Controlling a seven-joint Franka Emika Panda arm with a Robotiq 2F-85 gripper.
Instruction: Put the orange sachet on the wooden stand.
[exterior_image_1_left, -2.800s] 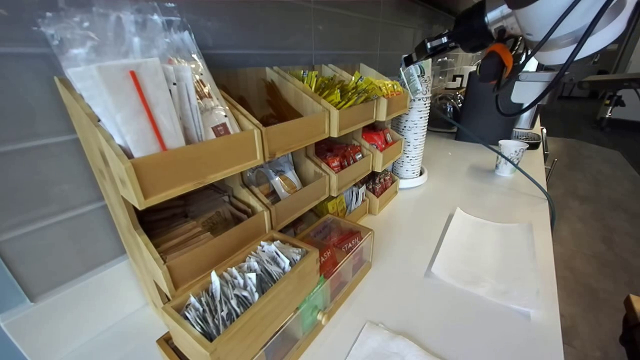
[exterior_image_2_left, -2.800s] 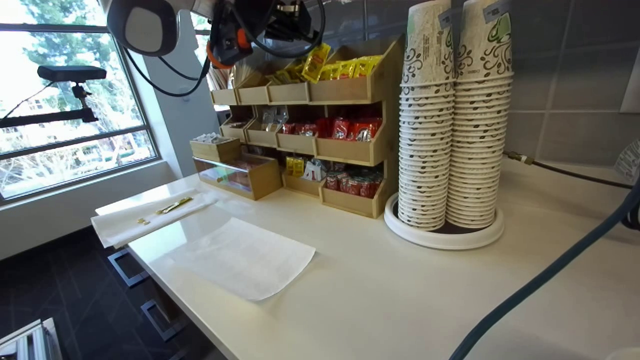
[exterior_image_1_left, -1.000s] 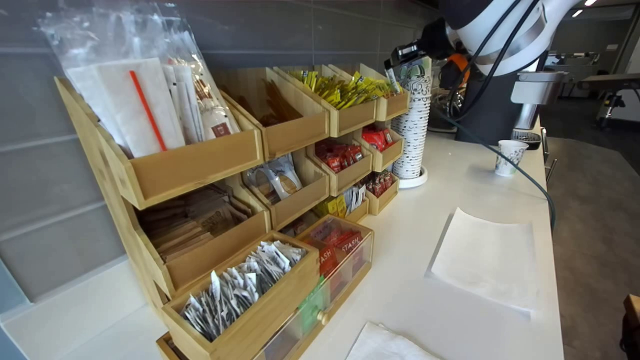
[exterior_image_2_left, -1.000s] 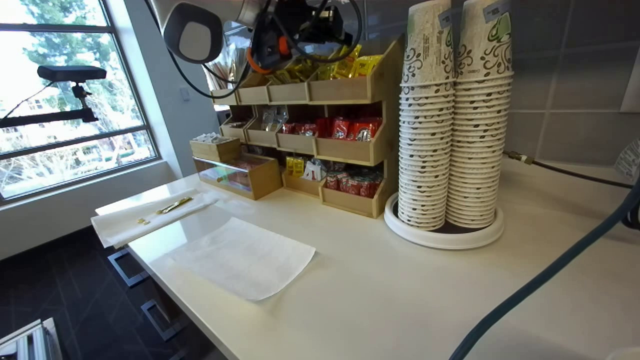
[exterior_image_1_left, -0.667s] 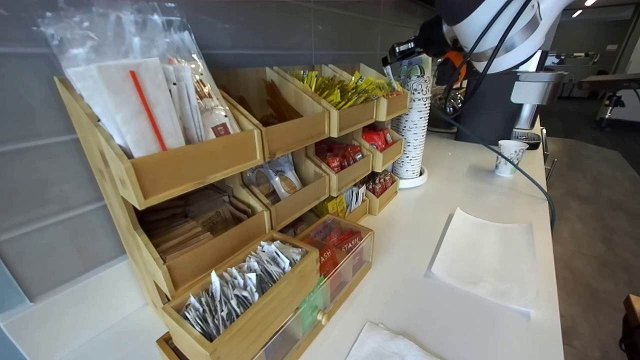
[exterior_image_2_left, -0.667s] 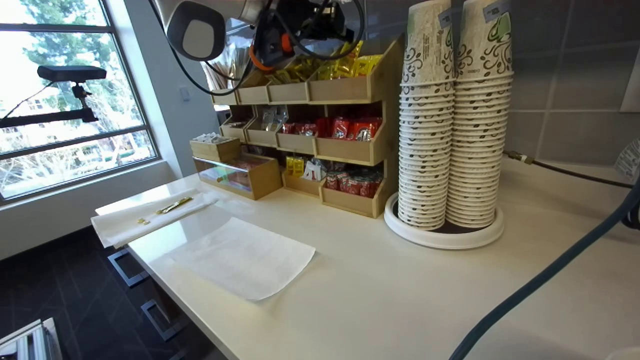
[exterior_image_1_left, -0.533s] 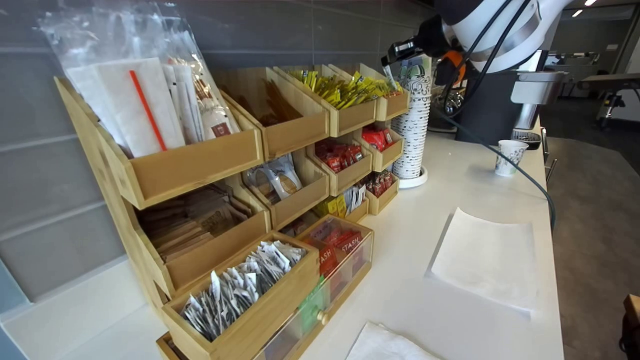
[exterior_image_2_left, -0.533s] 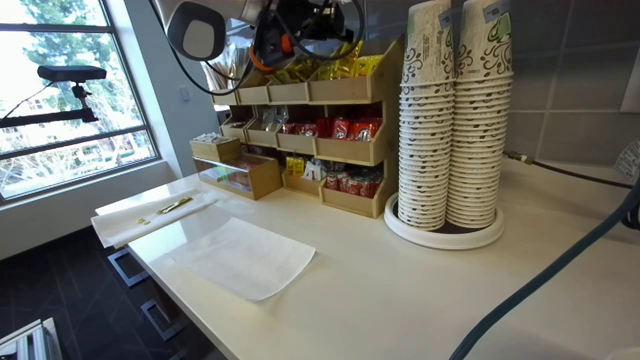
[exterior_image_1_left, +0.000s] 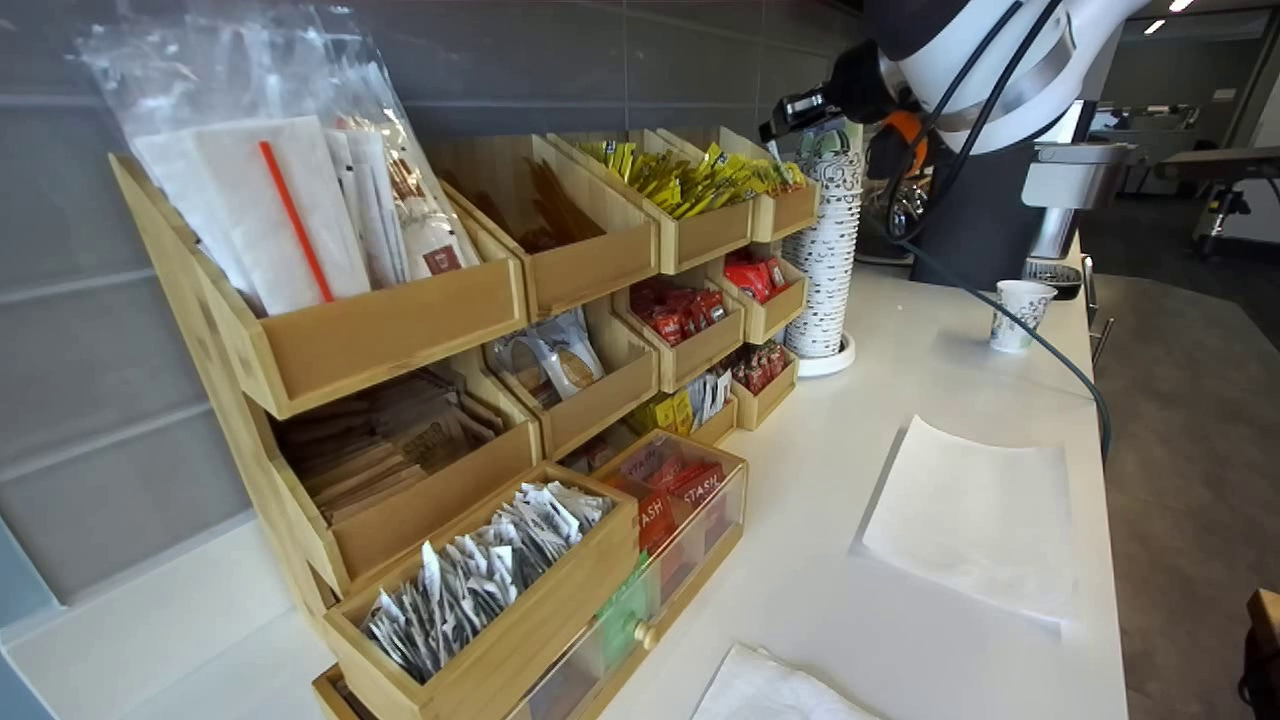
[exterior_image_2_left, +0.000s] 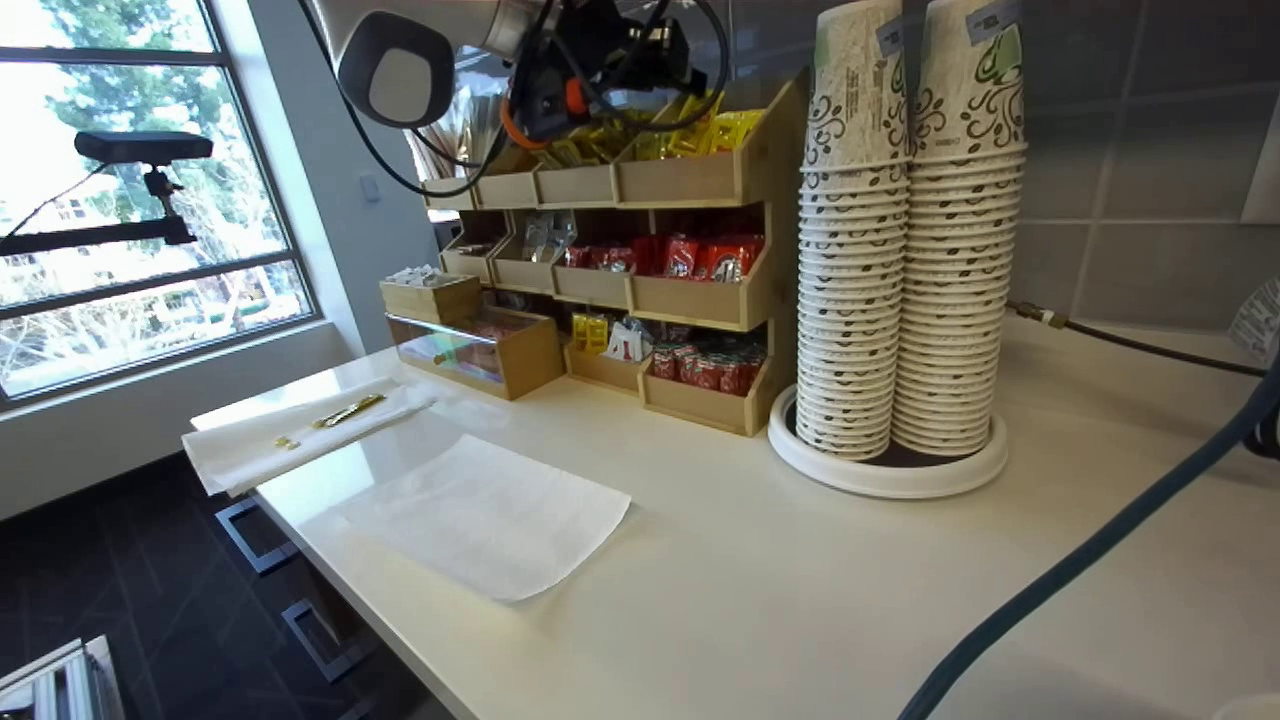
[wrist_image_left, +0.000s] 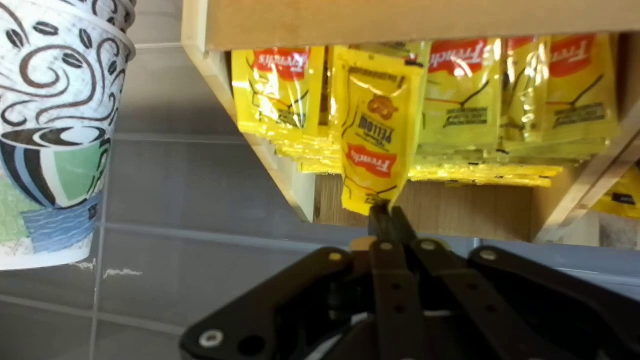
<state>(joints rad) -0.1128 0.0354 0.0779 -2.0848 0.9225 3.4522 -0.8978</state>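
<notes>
- In an exterior view, the claw has moved left and down to the far, top end of the wooden stand.
- It pinches one end of the yellow sachet, now over yellow packets; I can't tell if they touch.
- So the job looks nearly done: letting go should come next.

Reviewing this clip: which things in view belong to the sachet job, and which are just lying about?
Part of the job:
sachet, pinched by the gripper
wooden stand

Just lying about:
paper cup stacks
lone cup
white sheets on the counter
</notes>
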